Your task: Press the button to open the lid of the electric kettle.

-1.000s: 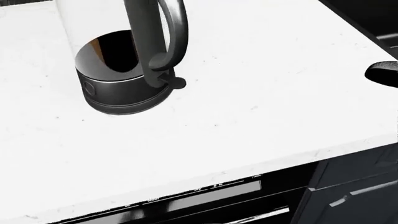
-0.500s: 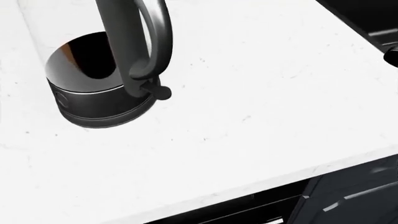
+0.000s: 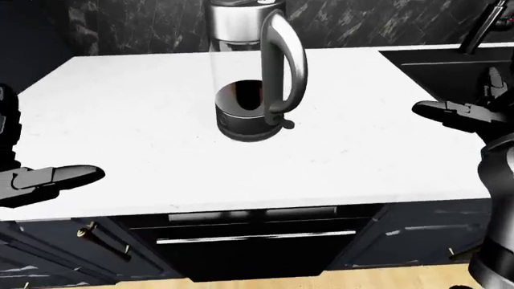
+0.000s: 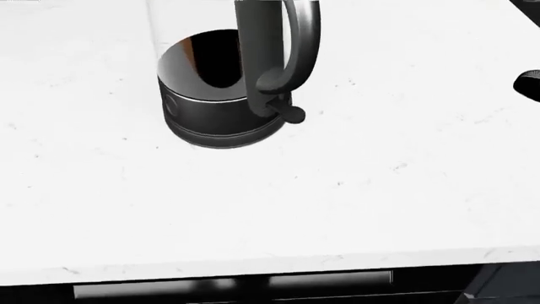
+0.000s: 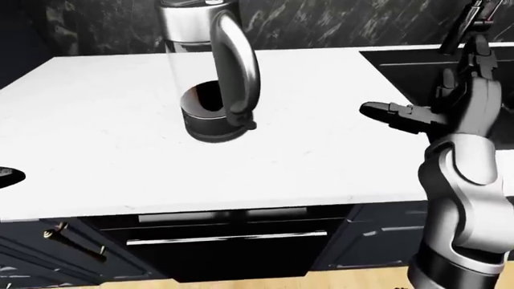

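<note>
The electric kettle [image 3: 249, 72] stands on the white counter [image 3: 144, 150], with a clear glass body, a dark round base [image 4: 221, 117], a steel top and a grey loop handle [image 3: 285, 63] facing the views' right. Its lid [image 3: 241, 5] is at the top edge of the eye views and looks closed. My right hand [image 5: 393, 115] hovers over the counter to the kettle's right, fingers stretched out, apart from it. My left hand [image 3: 56, 179] hovers at the counter's lower left edge, fingers extended, far from the kettle. Both hands are empty.
A dark sink [image 3: 450, 69] with a black faucet [image 3: 482, 27] is set in the counter at the right. Dark cabinets and an oven front with a bar handle [image 3: 257, 236] lie below the counter edge. A black marbled wall [image 3: 128, 27] rises behind.
The whole head view has shifted: the kettle now sits further right and the counter's lower edge lower in the picture. The camera moved, not the kettle. My right hand's tip stays at the right edge.
</note>
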